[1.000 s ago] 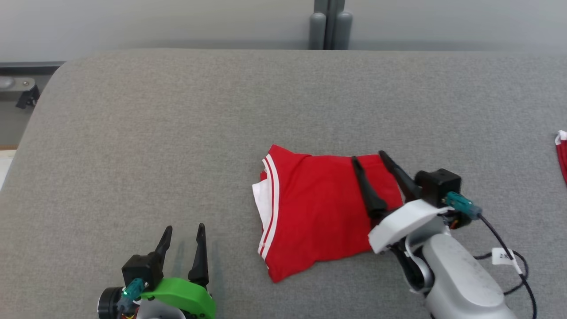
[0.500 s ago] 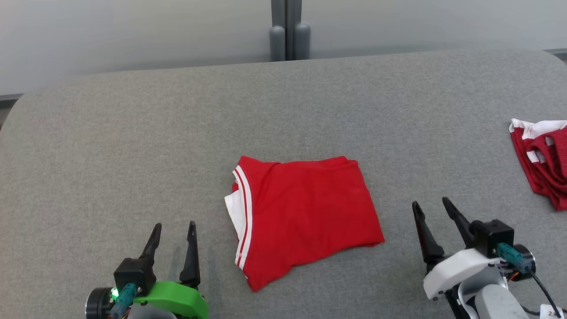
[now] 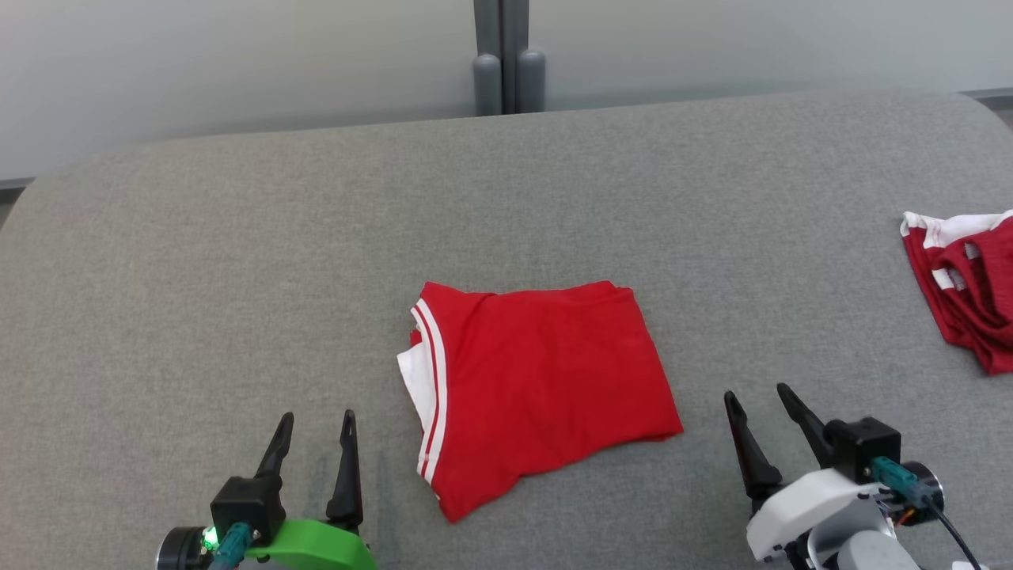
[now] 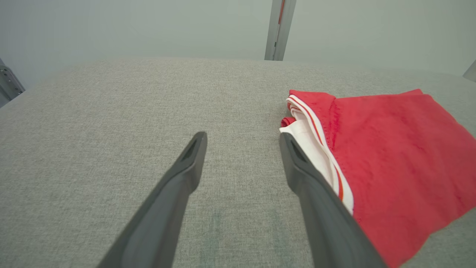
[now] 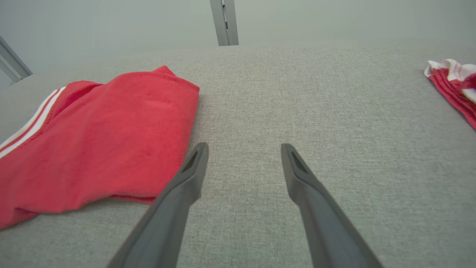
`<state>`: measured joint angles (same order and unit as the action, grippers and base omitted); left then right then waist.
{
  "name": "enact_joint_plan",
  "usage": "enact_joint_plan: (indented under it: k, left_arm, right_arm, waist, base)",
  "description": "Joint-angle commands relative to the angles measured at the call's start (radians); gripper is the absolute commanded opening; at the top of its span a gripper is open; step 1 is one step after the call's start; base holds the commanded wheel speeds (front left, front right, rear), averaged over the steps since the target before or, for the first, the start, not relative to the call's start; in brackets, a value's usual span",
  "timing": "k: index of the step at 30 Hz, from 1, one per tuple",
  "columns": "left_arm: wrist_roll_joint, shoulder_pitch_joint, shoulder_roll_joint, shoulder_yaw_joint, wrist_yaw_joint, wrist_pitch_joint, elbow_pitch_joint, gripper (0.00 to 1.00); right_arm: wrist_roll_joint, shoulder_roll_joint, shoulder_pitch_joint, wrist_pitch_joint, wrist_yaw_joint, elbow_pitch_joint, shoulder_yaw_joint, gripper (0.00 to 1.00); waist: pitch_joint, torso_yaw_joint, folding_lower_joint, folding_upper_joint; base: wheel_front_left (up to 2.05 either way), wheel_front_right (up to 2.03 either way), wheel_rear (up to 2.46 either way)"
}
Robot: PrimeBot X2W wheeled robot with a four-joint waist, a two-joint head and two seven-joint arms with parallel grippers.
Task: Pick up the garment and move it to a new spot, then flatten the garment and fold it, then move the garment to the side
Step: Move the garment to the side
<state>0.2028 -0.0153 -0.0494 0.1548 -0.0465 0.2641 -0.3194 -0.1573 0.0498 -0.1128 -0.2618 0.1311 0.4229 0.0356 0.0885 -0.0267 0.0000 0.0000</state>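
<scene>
Leftmost, the left gripper hovers low over the grey table, its two dark fingers spread wide with nothing between them, pointing away from the robot. The garment lies to its right and slightly ahead, flat on the middle of the table. It is a red folded packet, nearly square but a little longer across the table than deep. Its white-striped hem and a white inner layer face the left gripper, and that hem runs roughly parallel to the fingers. Further right, the right gripper is likewise wide open and empty, just beside the packet's plain folded edge and its near right corner, and by the head view perhaps slightly the closer of the two. The folding looks done, so what remains is likely the shift to the side, and each arm would have to turn inward to get at its edge. A second red-and-white garment lies well apart at the table's far right.
</scene>
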Motion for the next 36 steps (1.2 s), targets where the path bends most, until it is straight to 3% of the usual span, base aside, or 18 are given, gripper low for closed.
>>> enact_joint_plan:
  k: [1, 10, 15, 16, 17, 18, 22, 29, 36]
  left_arm:
    - [-0.001, -0.020, -0.003, 0.002, -0.004, 0.000, 0.006, 1.00]
    - [0.008, -0.069, -0.003, 0.030, -0.021, 0.000, -0.006, 1.00]
    - [0.008, -0.081, -0.003, 0.034, -0.027, 0.000, -0.013, 1.00]
    - [0.008, -0.081, -0.003, 0.032, -0.028, 0.000, -0.013, 1.00]
    - [0.008, -0.078, -0.003, 0.028, -0.027, 0.000, -0.012, 1.00]
    - [0.009, -0.073, -0.003, 0.024, -0.027, 0.000, -0.011, 1.00]
    - [-0.006, -0.054, -0.003, 0.011, -0.031, 0.000, -0.009, 1.00]
    - [-0.030, -0.062, -0.003, 0.012, -0.047, 0.000, 0.003, 1.00]
    - [-0.035, -0.088, -0.003, 0.023, -0.050, 0.000, 0.007, 1.00]
  right_arm:
    - [-0.001, 0.003, -0.027, -0.004, -0.001, 0.003, 0.009, 1.00]
    - [-0.046, 0.004, -0.229, -0.004, -0.001, 0.146, 0.102, 1.00]
    - [-0.051, 0.004, -0.316, 0.001, -0.001, 0.365, 0.140, 1.00]
    - [-0.055, 0.004, -0.324, 0.003, -0.001, 0.398, 0.145, 0.93]
    - [-0.059, 0.003, -0.327, 0.004, -0.001, 0.439, 0.150, 0.34]
    - [-0.064, 0.003, -0.328, 0.007, -0.001, 0.464, 0.156, 0.00]
    - [-0.073, 0.004, -0.337, 0.008, -0.003, 0.499, 0.149, 0.00]
    - [-0.032, 0.009, -0.320, 0.004, -0.005, 0.421, 0.082, 0.00]
    - [-0.054, 0.006, -0.311, -0.002, -0.003, 0.371, 0.102, 0.00]
  waist:
    - [0.018, 0.017, 0.0000, 0.0000]
    - [0.099, 0.103, 0.0000, 0.0000]
    - [0.128, 0.138, 0.0000, 0.0000]
    - [0.129, 0.139, 0.0000, 0.0000]
    - [0.130, 0.136, 0.0000, 0.0000]
    - [0.130, 0.130, 0.0000, 0.0000]
    - [0.118, 0.063, 0.0000, 0.0000]
    - [0.087, -0.152, 0.0000, 0.0000]
    - [0.087, -0.378, 0.0000, 0.0000]
  base:
    - [0.00, 0.00, 0.00]
    - [0.00, 0.00, 0.00]
    - [0.00, 0.00, 0.00]
    - [0.00, 0.00, 0.00]
    - [0.00, 0.00, 0.00]
    - [0.00, 0.00, 0.00]
    - [0.00, 0.00, 0.00]
    - [0.00, 0.00, 0.00]
    - [0.00, 0.00, 0.00]
